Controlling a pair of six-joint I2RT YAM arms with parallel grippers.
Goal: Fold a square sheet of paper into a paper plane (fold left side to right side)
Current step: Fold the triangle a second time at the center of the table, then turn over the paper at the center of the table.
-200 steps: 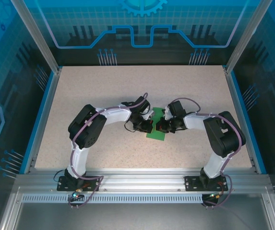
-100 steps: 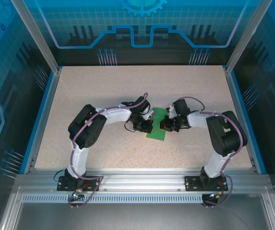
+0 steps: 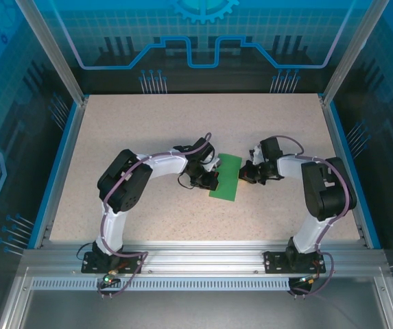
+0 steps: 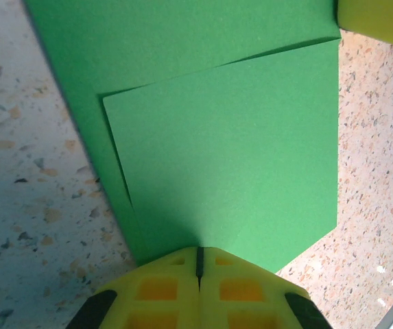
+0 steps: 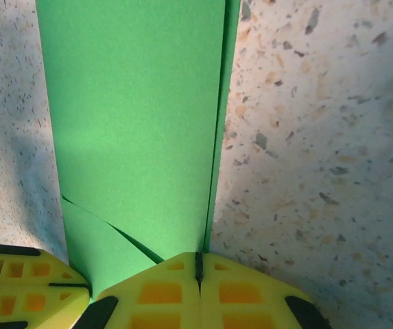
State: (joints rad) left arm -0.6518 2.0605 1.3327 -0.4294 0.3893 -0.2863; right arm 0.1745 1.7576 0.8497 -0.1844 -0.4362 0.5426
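Left wrist: paper [image 4: 223, 151] under left end effector [image 4: 198, 259].

My table [image 3: 148, 123]: speckled beige top, blue-edged. Lying directly on it, centre of frame, the square sheet of paper [image 3: 225, 177], green, folded over, flat.

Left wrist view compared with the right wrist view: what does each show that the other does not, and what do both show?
Left wrist: the left pincer, shut, at the edge of a wide flap folded askew over the paper. Right wrist: the right pincer, shut, at the paper's long side, where a thin lower layer peeks out. Both: the green paper, the speckled table, and a yellow pad of the other pincer.
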